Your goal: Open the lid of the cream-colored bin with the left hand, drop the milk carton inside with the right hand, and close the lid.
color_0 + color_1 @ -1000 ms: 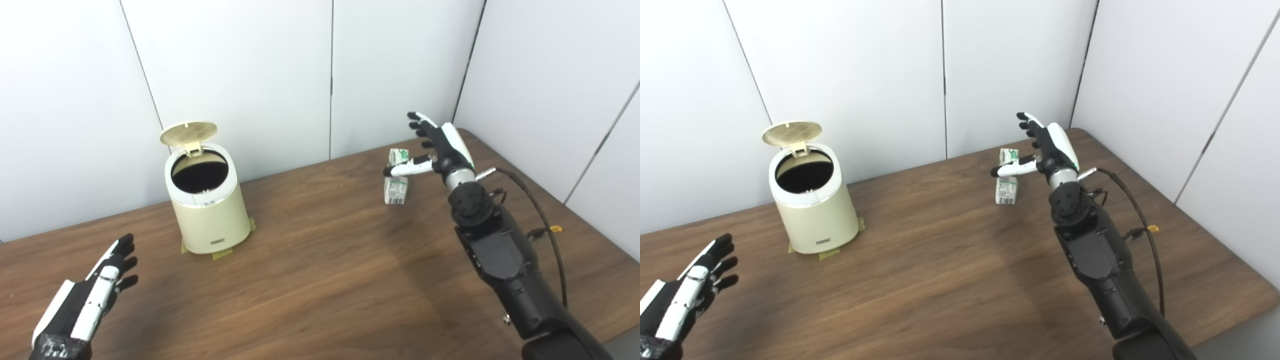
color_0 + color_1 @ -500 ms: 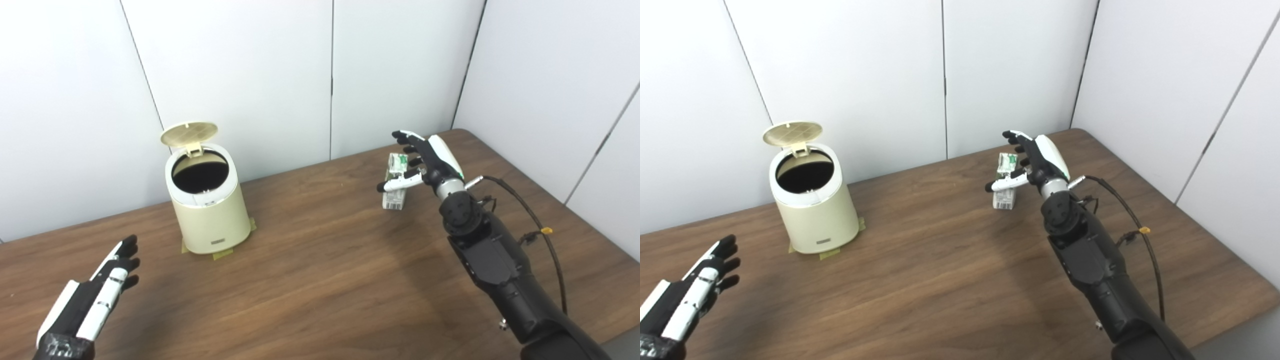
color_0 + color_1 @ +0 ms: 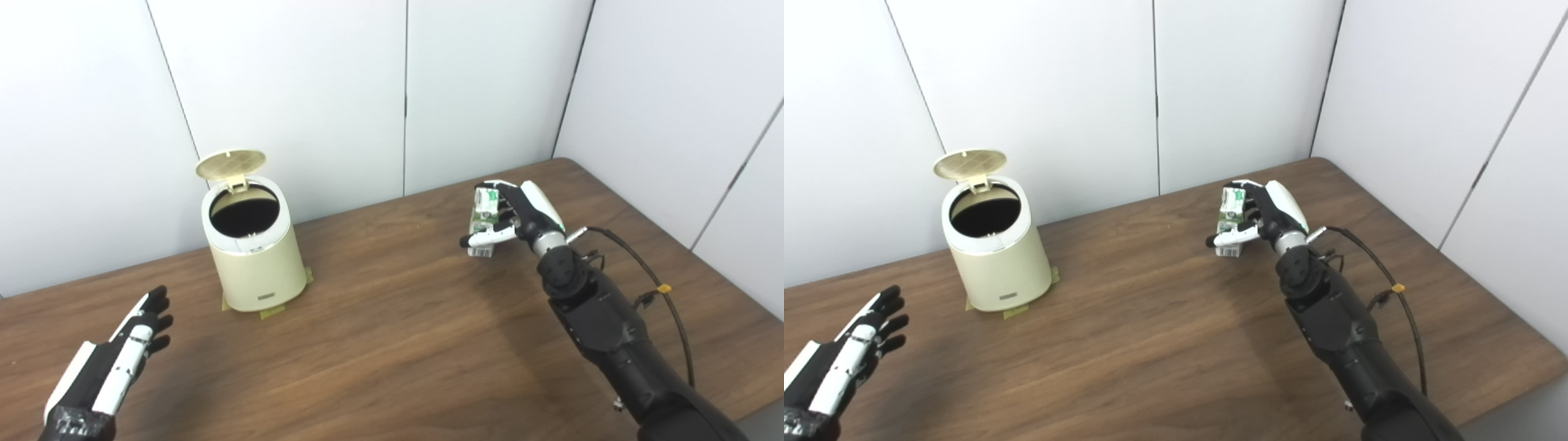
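Observation:
The cream-colored bin [image 3: 257,269] stands at the back left of the table with its round lid [image 3: 231,163] tipped up and its dark inside showing. A small white and green milk carton [image 3: 486,205] stands upright on the table at the back right. My right hand [image 3: 527,211] wraps it, fingers curled round its far side and top, thumb [image 3: 484,237] across its front. My left hand [image 3: 116,367] hovers low at the front left with fingers straight and apart, holding nothing, well short of the bin.
The brown wooden table [image 3: 392,331] ends at white wall panels behind and on the right. Tape patches [image 3: 272,311] lie under the bin's base. A black cable [image 3: 649,275] loops off my right forearm.
My right hand has come down and leftward onto the carton and its fingers have curled round it. The left hand has stayed at the same height. Bin and lid are unchanged.

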`<state>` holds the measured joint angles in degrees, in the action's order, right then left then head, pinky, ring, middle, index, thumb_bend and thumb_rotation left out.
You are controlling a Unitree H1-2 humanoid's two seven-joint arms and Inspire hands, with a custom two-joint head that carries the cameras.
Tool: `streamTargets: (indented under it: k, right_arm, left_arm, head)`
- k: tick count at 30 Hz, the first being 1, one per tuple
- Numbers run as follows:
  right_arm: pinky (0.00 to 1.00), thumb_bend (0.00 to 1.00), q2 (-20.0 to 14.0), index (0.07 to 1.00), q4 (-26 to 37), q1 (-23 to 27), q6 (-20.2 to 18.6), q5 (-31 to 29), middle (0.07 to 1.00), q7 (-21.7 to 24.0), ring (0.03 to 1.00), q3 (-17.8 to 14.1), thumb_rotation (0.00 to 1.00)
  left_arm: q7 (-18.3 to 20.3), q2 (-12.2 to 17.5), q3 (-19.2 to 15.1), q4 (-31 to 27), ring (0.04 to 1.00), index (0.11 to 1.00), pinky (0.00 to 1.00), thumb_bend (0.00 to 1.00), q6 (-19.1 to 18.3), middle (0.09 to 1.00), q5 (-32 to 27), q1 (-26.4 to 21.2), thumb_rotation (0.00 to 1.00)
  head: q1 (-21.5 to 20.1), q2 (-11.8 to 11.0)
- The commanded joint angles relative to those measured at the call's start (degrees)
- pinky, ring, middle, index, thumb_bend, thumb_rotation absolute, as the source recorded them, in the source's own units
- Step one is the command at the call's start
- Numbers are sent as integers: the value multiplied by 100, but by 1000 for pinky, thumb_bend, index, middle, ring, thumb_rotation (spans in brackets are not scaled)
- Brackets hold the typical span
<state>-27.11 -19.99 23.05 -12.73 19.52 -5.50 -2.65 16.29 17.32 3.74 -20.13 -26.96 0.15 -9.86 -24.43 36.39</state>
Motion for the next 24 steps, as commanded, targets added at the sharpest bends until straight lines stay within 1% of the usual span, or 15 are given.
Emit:
streamTargets:
  k: [1, 3, 4, 5, 6, 7, 8, 10, 11, 14, 16, 18, 21, 24]
  right_arm:
    - [604, 967, -155, 770, 181, 182, 200, -40, 772, -87, 711, -121, 164]
    - [543, 970, -110, 751, 177, 146, 309, -131, 770, -158, 669, -205, 155]
    - [531, 955, -76, 711, 167, 129, 396, -182, 724, -218, 640, -263, 123]
    - [472, 909, -56, 652, 168, 110, 457, -202, 629, -262, 558, -301, 79]
    - [462, 901, -33, 645, 177, 92, 510, -199, 616, -322, 546, -337, 73]
    - [399, 718, -10, 590, 183, 81, 545, -175, 530, -395, 476, -359, 38]
    - [334, 605, 28, 551, 196, 81, 526, -117, 471, -503, 407, -378, 15]
    - [292, 546, 114, 525, 191, 112, 448, -70, 433, -669, 361, -412, 3]
    - [277, 533, 157, 522, 200, 125, 404, -96, 421, -703, 347, -439, 1]
    - [281, 525, 272, 520, 223, 158, 341, -190, 418, -772, 350, -531, 0]
    - [284, 524, 339, 522, 220, 180, 334, -160, 419, -858, 353, -565, 0]
    - [292, 524, 400, 522, 249, 198, 229, -105, 422, -947, 361, -592, 0]
    - [298, 524, 591, 522, 422, 232, -106, -97, 427, -1138, 372, -708, 0]
    - [307, 515, 795, 527, 745, 238, -418, -39, 480, -1276, 369, -765, 0]
  left_arm:
    - [-39, 55, -26, -67, 963, 1000, 942, 340, 66, 990, 36, -238, 1000]
    - [-29, 85, -11, -54, 967, 1000, 945, 353, 100, 990, 64, -224, 1000]
    - [-24, 96, -7, -56, 969, 1000, 948, 352, 104, 990, 71, -218, 1000]
    - [-24, 105, -4, -53, 968, 1000, 948, 352, 111, 989, 84, -215, 1000]
    - [-24, 107, -7, -51, 968, 1000, 948, 352, 111, 989, 84, -209, 1000]
    - [-26, 113, -2, -54, 967, 1000, 949, 352, 111, 987, 99, -206, 1000]
    - [-20, 121, 3, -51, 962, 1000, 945, 350, 102, 983, 104, -210, 1000]
    - [21, 152, 24, -40, 966, 1000, 951, 356, 56, 986, 102, -230, 1000]
    - [47, 176, 41, -37, 972, 1000, 960, 361, 33, 989, 108, -239, 1000]
    - [124, 256, 101, -39, 986, 1000, 969, 360, 16, 993, 128, -256, 1000]
    - [161, 298, 133, -56, 991, 1000, 977, 334, 14, 995, 161, -247, 1000]
    - [177, 325, 158, -73, 987, 1000, 965, 332, 11, 992, 209, -235, 1000]
    - [223, 357, 181, -75, 991, 1000, 978, 345, 8, 996, 245, -216, 1000]
    - [295, 371, 176, -58, 999, 1000, 995, 386, 15, 1000, 235, -197, 996]
  head:
    - [1, 7]
    - [0, 9]
    - [0, 9]
    - [0, 9]
    - [0, 9]
    - [0, 9]
    - [0, 9]
    - [-6, 15]
    - [14, 21]
    - [33, 30]
    - [47, 37]
    - [62, 38]
    - [139, 35]
    - [263, 24]
